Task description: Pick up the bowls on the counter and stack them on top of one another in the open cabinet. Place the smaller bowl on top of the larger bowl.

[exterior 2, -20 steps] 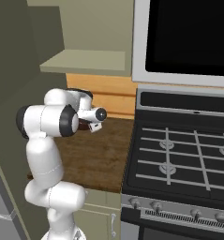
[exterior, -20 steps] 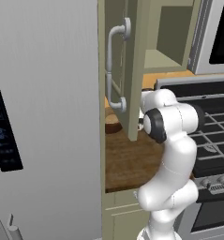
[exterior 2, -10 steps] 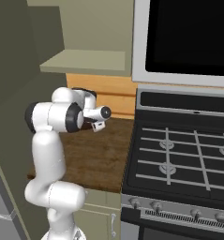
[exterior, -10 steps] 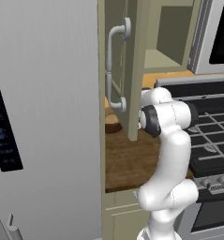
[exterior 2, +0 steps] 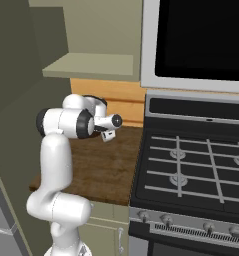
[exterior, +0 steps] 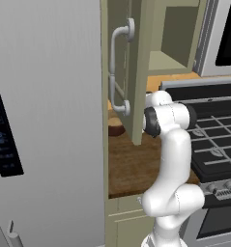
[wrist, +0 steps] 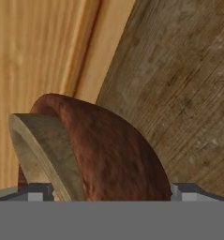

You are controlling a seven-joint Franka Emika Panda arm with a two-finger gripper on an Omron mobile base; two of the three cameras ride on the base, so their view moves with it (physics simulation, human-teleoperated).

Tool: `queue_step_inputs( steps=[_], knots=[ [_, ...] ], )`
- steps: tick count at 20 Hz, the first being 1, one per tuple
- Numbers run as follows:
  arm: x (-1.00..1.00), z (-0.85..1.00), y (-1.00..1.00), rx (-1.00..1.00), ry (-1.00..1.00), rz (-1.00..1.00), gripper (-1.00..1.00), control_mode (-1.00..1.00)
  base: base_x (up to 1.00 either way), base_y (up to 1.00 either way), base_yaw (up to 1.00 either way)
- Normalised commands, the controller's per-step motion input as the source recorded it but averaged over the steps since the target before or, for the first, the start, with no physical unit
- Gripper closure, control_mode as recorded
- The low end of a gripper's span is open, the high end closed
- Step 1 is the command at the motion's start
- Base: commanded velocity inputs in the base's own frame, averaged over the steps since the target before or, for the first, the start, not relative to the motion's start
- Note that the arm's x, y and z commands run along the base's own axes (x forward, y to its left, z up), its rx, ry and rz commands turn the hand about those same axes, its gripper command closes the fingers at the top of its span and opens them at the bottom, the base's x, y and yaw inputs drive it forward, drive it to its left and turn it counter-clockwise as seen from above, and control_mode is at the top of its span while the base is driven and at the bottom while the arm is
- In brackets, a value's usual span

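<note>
Open cabinet door apparently hides only part of the larger bowl on counter.

Matt mottled larger bowl; rough wood-grain counter.

We can read no text, brand, number or sign anywhere. The fridge's dark control panel carries a few pale blue marks, but they are too small and blurred for us to make out. The stove's knobs show no legible markings either.
</note>
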Motion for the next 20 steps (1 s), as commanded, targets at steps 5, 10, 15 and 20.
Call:
queue_step_inputs(
  steps=[5, 10, 15, 20],
  knots=[
    [0.02, -0.36, 0.36, 0.00, 0.07, 0.00, 1.00, -1.00, 0.00, 0.00, 0.00],
    [0.00, -0.48, 0.44, 0.00, 0.10, 0.00, 1.00, -1.00, 0.00, 0.00, 0.00],
    [-0.34, -0.26, 0.27, 0.00, -0.01, 0.01, 1.00, -1.00, 0.00, 0.00, 0.00],
    [-0.75, -0.01, 0.09, 0.00, -0.13, 0.00, 1.00, -1.00, 0.00, 0.00, 0.00]
  ],
)
